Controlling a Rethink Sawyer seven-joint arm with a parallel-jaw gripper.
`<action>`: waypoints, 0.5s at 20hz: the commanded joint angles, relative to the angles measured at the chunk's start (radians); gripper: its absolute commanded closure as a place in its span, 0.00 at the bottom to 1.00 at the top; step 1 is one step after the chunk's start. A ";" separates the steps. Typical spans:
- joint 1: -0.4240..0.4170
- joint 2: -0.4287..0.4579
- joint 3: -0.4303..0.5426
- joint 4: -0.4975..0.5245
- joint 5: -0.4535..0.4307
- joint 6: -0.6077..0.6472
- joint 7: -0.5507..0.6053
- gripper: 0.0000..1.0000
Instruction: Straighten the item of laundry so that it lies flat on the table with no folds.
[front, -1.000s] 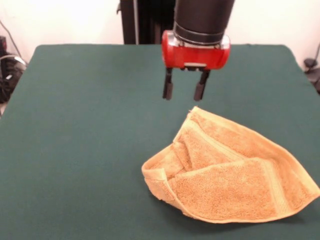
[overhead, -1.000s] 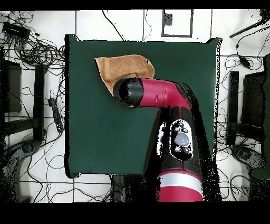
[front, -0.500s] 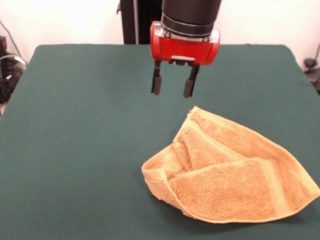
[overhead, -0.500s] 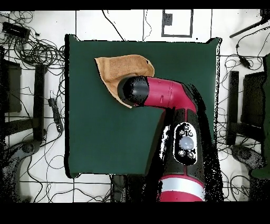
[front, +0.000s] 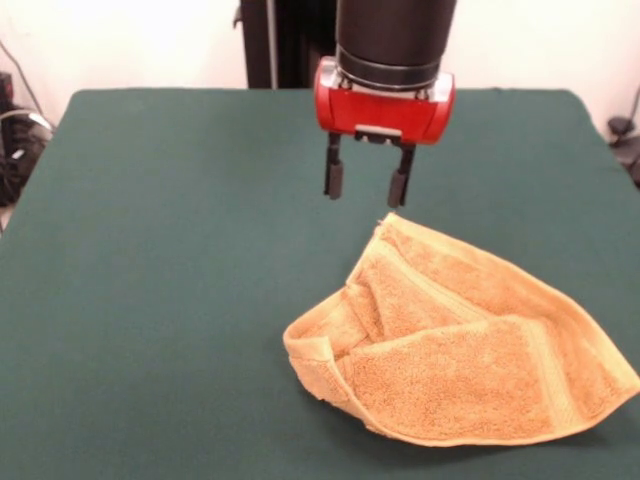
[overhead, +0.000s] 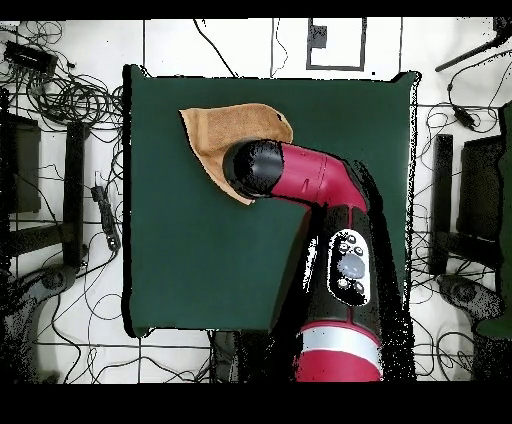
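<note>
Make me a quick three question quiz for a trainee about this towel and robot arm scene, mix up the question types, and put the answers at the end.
1. True or false: the orange-tan towel lies flat with no folds.
2. Multiple choice: the pincer is A) shut on the towel, B) open and holding nothing, C) pressed flat on the green table.
3. Fill in: in the front view, the pincer hangs above the towel's ____ corner.

Key
1. False: it is bunched, with layers folded over each other.
2. B.
3. Far: the pointed corner nearest the arm.
</note>
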 joint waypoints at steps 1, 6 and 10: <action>0.048 0.089 0.042 0.065 0.110 -0.029 0.363 0.00; 0.073 0.099 0.005 0.060 0.138 -0.073 0.429 0.00; 0.084 0.107 -0.003 0.055 0.137 -0.080 0.428 0.00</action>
